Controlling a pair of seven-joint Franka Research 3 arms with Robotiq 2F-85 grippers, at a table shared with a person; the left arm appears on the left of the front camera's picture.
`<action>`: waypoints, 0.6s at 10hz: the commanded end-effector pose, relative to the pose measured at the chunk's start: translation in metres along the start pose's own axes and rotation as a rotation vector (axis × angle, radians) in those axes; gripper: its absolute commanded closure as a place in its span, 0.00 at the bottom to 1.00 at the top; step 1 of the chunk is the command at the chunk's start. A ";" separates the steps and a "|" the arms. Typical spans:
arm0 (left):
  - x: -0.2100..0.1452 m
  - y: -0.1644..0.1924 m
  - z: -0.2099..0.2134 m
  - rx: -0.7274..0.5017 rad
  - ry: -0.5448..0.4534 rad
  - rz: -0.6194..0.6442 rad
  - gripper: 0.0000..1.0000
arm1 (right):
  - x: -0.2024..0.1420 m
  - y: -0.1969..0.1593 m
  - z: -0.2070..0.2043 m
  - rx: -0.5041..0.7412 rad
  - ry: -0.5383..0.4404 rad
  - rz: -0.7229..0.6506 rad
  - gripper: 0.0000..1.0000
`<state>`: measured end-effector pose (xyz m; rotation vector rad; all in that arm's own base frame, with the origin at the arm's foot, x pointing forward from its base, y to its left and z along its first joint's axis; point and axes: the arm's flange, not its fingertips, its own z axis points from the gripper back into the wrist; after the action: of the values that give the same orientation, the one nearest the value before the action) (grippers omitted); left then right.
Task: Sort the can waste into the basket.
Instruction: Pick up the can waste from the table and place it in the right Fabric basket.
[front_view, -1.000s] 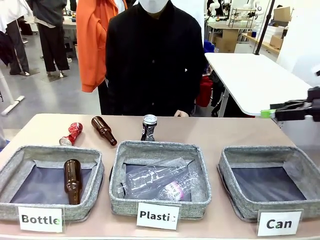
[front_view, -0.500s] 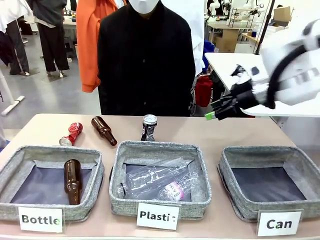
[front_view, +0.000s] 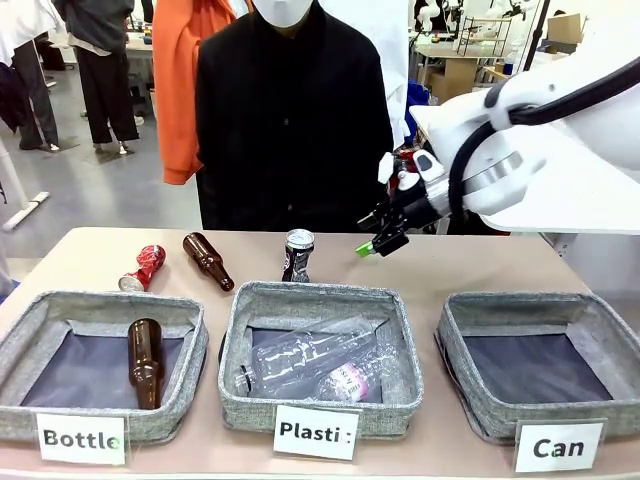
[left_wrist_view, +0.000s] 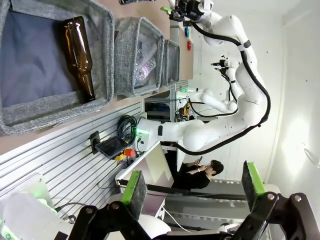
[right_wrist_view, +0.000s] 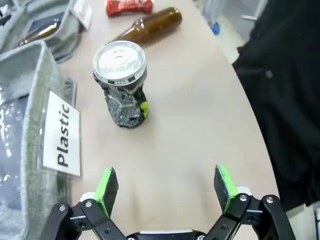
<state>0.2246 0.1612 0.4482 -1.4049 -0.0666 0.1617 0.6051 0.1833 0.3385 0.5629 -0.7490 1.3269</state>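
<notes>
While hovering over the worktop (front_view: 470, 268) near the black can (front_view: 298, 255), spread wide and empty: right hand (front_view: 367, 247). Likewise released, gripping nothing: left hand (left_wrist_view: 192, 182). Two cans, both on the worktop behind three baskets (front_view: 310, 292): black can upright at the middle, red can (front_view: 143, 267) crushed, lying far left. Can basket (front_view: 530, 302) at far right. Two brown bottles (front_view: 207, 260): one loose beside the red can, one in the Bottle basket (front_view: 100, 300).

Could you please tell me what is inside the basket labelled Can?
Inside the Can basket only its dark lining shows; no can lies on the visible floor. Its near wall and the white card cover the front strip.
</notes>
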 end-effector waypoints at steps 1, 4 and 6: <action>0.000 -0.004 0.000 -0.017 -0.003 -0.001 0.00 | -0.001 -0.010 -0.015 0.014 0.000 0.059 0.00; 0.000 -0.004 0.000 -0.017 -0.003 -0.001 0.00 | 0.004 -0.006 -0.057 0.135 -0.002 0.111 0.00; 0.000 -0.004 0.000 -0.017 -0.003 -0.001 0.00 | 0.009 -0.005 -0.075 0.186 -0.030 0.126 0.00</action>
<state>0.2245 0.1612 0.4483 -1.4048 -0.0668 0.1616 0.6109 0.2399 0.2946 0.6731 -0.6844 1.4747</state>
